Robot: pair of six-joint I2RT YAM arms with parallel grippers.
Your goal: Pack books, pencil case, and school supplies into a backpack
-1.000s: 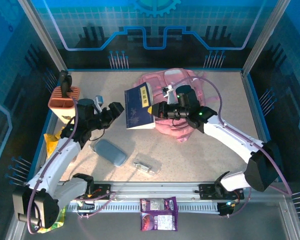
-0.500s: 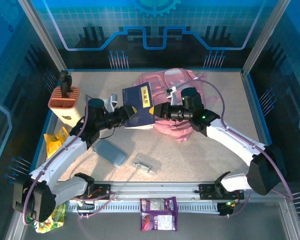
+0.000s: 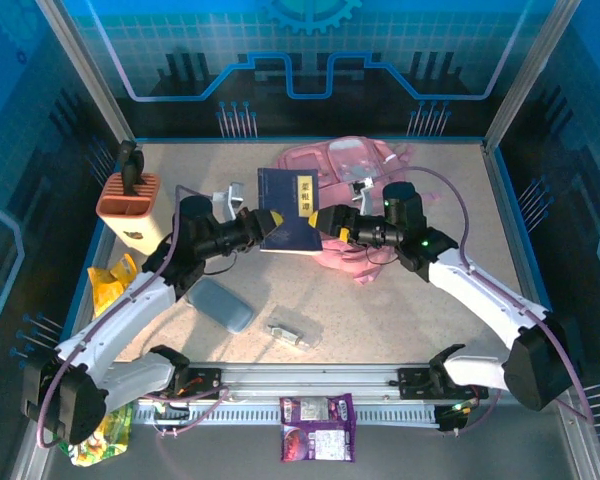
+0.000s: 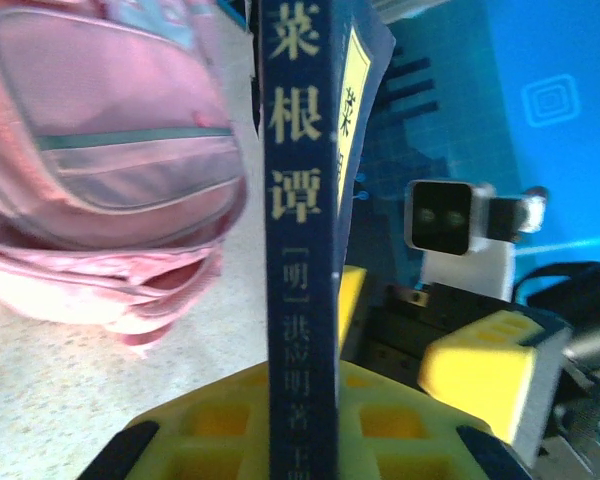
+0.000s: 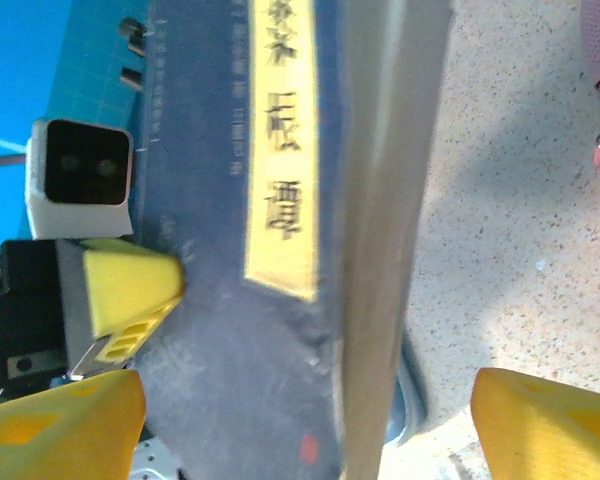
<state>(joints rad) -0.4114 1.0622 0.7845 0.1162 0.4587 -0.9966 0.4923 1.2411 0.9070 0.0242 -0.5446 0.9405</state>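
a: state of left claw (image 3: 266,221)?
b: pinched shut on navy book (image 3: 290,205), at its left edge. seen from left wrist cam: gripping the spine w/ a yellow pad (image 4: 400,425) on each side, pale lettering down the middle.

a: and right claw (image 3: 330,224)?
b: spread wide. straddling book's opposite edge in right wrist view, w/ yellow fingers (image 5: 550,420) far out on both sides. no clear contact w/ the cover. left claw's pad (image 5: 125,290) pressed flat on the cover there too.

a: where's the book, exactly?
b: held btwn both arms, mid table, seen cover-up from top cam. overlapping left part of backpack (image 3: 355,160) from above. resting on the bag or clear of it? can't tell.

a: backpack?
b: lying at far middle of table, pink, just behind right wrist. close beside the spine in left wrist view (image 4: 110,170).

a: rest of the task stuff?
b: pencil case (image 3: 220,305) flat on table by left arm, well apart from backpack. clear silvery item (image 3: 292,335) just right of it, nearer the front rail.

a: anything else?
b: beige orange-topped block (image 3: 130,200) at far left, purple snack packets (image 3: 317,428) past front rail, yellow foil bag (image 3: 107,285) by left edge.
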